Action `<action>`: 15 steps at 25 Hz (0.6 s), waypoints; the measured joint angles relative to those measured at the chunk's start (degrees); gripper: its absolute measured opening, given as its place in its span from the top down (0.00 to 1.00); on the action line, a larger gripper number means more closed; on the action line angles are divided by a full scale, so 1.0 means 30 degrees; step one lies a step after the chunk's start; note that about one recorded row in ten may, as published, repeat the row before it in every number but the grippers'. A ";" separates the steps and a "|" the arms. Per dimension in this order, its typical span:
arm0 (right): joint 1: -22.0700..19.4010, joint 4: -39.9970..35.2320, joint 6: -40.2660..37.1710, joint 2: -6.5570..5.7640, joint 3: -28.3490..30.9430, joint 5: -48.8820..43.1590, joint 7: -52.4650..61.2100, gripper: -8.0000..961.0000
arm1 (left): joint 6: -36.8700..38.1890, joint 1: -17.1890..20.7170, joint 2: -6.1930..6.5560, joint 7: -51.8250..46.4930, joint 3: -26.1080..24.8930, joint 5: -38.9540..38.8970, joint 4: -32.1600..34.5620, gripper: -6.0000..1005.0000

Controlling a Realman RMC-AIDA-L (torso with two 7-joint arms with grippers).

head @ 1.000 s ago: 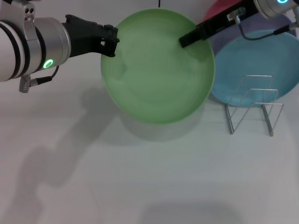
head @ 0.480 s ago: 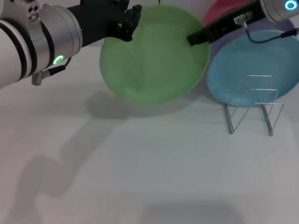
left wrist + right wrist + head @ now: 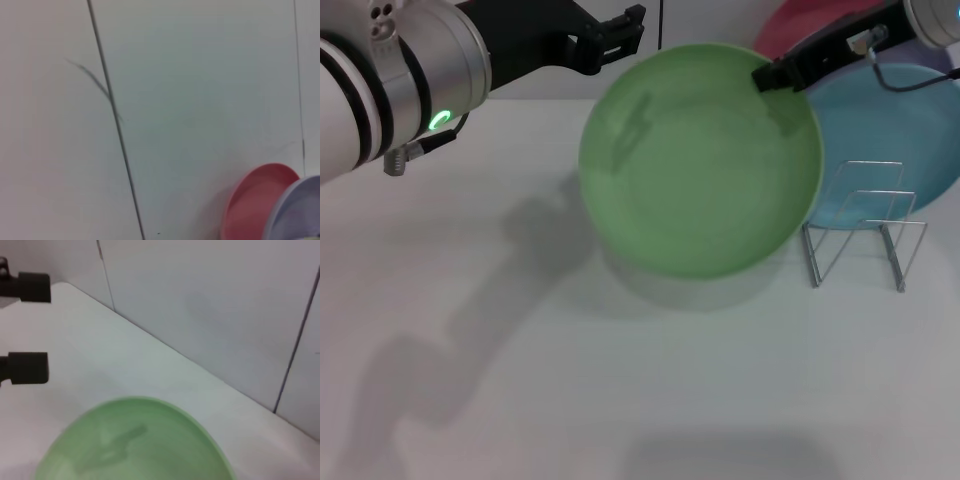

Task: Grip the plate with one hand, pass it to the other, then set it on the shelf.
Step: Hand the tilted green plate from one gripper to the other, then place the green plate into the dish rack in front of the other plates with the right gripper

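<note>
The plate (image 3: 700,160) hangs above the table (image 3: 620,380), left of the shelf (image 3: 860,225). My right gripper (image 3: 767,78) is clamped on its far right rim. My left gripper (image 3: 632,22), fingers spread, sits clear of it.

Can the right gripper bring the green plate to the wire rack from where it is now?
Probably yes. The right gripper holds the green plate by its far rim, and the wire rack stands just beside it, front slots unoccupied, with nothing between.
</note>
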 joint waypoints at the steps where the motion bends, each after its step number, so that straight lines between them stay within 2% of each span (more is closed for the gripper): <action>1: -0.0085 -0.0350 -0.0047 -0.0018 -0.0027 -0.0098 -0.0109 0.94 | 0.0000 0.0000 0.0000 0.0000 0.0000 0.0000 0.0000 0.40; 5: -0.0344 -0.1382 -0.0190 -0.0031 -0.0076 -0.0412 -0.0823 0.95 | 0.1051 0.0570 0.0017 0.0010 0.0019 0.0070 0.0182 0.29; 6: -0.0603 -0.2276 -0.0424 -0.0023 -0.0075 -0.0540 -0.1754 0.95 | 0.2540 0.1236 0.0025 0.0080 0.0170 0.0221 0.0427 0.26; 7: -0.0603 -0.2276 -0.0424 -0.0023 -0.0075 -0.0540 -0.1754 0.95 | 0.2540 0.1236 0.0025 0.0080 0.0170 0.0221 0.0427 0.23; 10: -0.1046 -0.3895 -0.0738 0.0075 0.0056 -0.0981 -0.3452 0.95 | 0.6060 0.2431 0.0045 0.0504 0.0896 0.0343 0.1214 0.13; 11: -0.1301 -0.4944 -0.0898 0.0138 0.0163 -0.1284 -0.4570 0.95 | 0.8680 0.3129 0.0049 0.0891 0.1531 0.0356 0.2004 0.13; 12: -0.1301 -0.4944 -0.0898 0.0138 0.0163 -0.1284 -0.4570 0.95 | 0.8680 0.3129 0.0049 0.0891 0.1531 0.0356 0.2004 0.13; 14: -0.1428 -0.5947 -0.1267 0.0142 0.0526 -0.1321 -0.5708 0.95 | 1.1798 0.3782 0.0030 0.1168 0.2313 0.0357 0.3166 0.13; 15: -0.1450 -0.6341 -0.1459 0.0142 0.0723 -0.1323 -0.6242 0.95 | 1.2604 0.3907 0.0026 0.1169 0.2537 0.0355 0.3604 0.13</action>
